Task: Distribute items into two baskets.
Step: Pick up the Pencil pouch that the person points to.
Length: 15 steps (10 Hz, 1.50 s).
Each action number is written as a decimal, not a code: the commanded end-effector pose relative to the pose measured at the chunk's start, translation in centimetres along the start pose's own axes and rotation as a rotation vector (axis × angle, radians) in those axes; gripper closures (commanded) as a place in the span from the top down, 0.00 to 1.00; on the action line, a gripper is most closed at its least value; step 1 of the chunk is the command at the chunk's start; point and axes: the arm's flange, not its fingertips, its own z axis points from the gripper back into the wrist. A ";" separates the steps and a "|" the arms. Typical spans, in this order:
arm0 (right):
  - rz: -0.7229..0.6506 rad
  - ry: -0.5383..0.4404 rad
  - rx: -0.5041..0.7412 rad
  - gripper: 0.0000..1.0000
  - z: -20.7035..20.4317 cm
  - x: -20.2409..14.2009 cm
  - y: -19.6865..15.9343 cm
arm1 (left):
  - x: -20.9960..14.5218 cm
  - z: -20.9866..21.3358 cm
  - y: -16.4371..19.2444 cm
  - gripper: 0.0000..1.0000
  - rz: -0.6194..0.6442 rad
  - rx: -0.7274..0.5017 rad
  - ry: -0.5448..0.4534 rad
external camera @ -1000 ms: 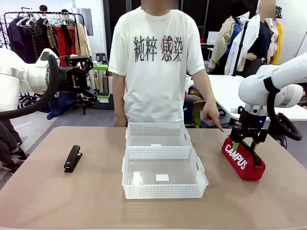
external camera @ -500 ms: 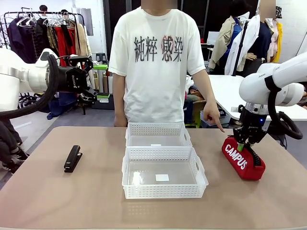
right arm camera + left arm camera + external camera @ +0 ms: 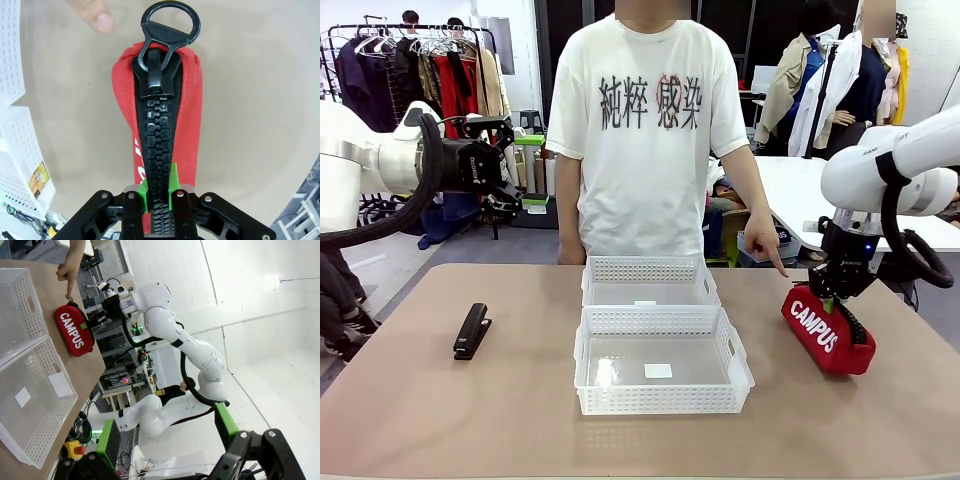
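The red CAMPUS pouch (image 3: 827, 335) lies tilted on the table's right side, and my right gripper (image 3: 833, 295) is shut on its top. In the right wrist view the green pads (image 3: 173, 184) pinch the black zip of the pouch (image 3: 187, 125). The black stapler (image 3: 472, 330) lies flat at the left, untouched. Two white lattice baskets stand end to end in the middle, the near one (image 3: 660, 400) and the far one (image 3: 645, 270), both without items. My left gripper (image 3: 505, 205) hangs open, high beyond the table's left edge; its fingers (image 3: 109, 437) stand wide apart.
A person stands at the far edge behind the baskets. One hand (image 3: 763, 248) points a finger down at the table just left of the pouch, and the fingertip (image 3: 95, 15) is close to the zip's ring pull. Bare tabletop (image 3: 440, 420) surrounds the baskets.
My right gripper's fingers have come together on the pouch's top. The left arm, stapler and baskets have not moved.
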 end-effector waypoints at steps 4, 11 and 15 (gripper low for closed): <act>-0.006 -0.064 0.033 0.00 7.0 -1.1 4.0 | -0.1 0.2 -0.2 1.00 -0.005 0.004 0.001; -0.048 -0.163 0.044 0.00 21.4 -1.6 11.9 | -0.1 0.2 -0.2 1.00 -0.005 0.004 0.001; -0.090 -0.201 -0.078 0.00 26.6 -3.0 13.8 | -0.1 0.2 -0.2 1.00 -0.005 0.004 0.001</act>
